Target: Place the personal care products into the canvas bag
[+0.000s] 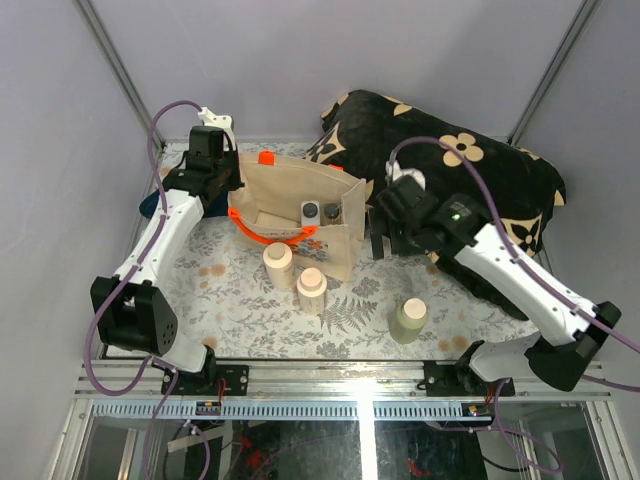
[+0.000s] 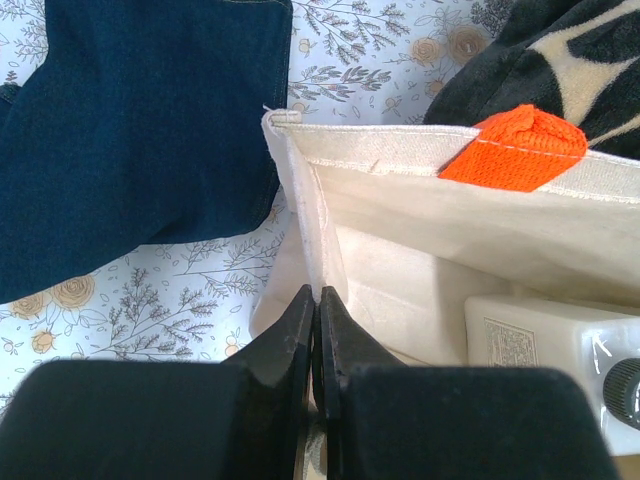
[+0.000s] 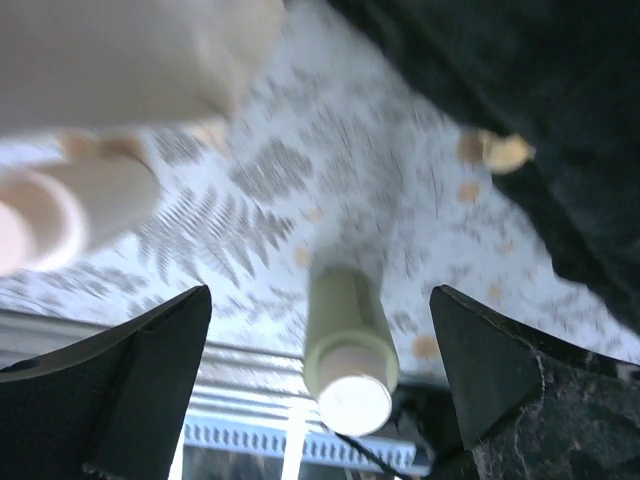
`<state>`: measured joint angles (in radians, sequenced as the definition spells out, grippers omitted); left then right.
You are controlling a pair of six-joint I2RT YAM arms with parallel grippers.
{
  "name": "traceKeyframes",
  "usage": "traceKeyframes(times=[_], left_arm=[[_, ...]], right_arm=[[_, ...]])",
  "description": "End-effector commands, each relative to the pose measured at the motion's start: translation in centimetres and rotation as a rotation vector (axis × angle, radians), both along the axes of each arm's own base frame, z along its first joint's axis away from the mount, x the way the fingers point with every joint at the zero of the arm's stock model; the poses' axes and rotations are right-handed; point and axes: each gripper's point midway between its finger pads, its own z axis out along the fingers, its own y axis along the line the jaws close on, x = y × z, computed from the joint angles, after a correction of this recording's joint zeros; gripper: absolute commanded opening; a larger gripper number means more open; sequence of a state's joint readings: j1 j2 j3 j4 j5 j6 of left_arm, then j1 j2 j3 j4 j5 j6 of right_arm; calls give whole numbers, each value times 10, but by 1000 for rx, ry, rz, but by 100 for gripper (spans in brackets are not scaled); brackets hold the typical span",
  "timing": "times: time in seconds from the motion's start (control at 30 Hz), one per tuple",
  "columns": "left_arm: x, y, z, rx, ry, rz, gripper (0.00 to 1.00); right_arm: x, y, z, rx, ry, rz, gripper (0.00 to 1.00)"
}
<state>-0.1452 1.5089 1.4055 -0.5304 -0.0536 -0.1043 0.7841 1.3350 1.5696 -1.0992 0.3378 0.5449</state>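
Note:
The beige canvas bag point(image 1: 268, 200) with orange handles point(image 1: 262, 236) stands upright at mid-table. Two dark-capped bottles point(image 1: 320, 210) stand inside it; one also shows in the left wrist view point(image 2: 545, 340). My left gripper point(image 1: 230, 182) is shut on the bag's left rim point(image 2: 300, 200). Two cream bottles with tan caps point(image 1: 278, 262) point(image 1: 311, 288) stand in front of the bag. The pale greenish cylinder point(image 1: 409, 318) stands at the front right. My right gripper point(image 1: 378, 238) is open and empty beside the bag's right end, above and behind the cylinder point(image 3: 345, 330).
The black flower-patterned cushion point(image 1: 470, 170) lies at the back right, under my right arm. A dark blue denim cloth point(image 2: 140, 130) lies left of the bag. The table's front rail point(image 1: 340, 375) runs close behind the cylinder in the right wrist view.

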Motion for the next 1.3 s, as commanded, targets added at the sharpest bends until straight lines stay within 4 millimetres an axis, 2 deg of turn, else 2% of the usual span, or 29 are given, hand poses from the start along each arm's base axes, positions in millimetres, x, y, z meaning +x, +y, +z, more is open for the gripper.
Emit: traceKeyframes(times=[0.0, 0.23, 0.43, 0.67, 0.9, 1.0, 1.27], left_arm=[[13, -3, 6, -15, -47, 1, 0], [13, -3, 3, -18, -43, 2, 0], [12, -2, 3, -12, -44, 4, 0], [14, -2, 6, -8, -50, 4, 0], [12, -1, 5, -6, -47, 9, 0], [12, 0, 3, -4, -45, 13, 0], [13, 0, 5, -5, -49, 13, 0]], right_arm=[[-37, -18, -36, -16, 154, -44, 99], [-68, -35, -68, -40, 266, -76, 100], [-88, -33, -104, 0, 348, -68, 99], [-103, -32, -133, 11, 420, -58, 100], [-111, -36, -153, -17, 467, -57, 100], [-111, -37, -157, -29, 469, -49, 96], [-109, -34, -165, -48, 489, -29, 78]])
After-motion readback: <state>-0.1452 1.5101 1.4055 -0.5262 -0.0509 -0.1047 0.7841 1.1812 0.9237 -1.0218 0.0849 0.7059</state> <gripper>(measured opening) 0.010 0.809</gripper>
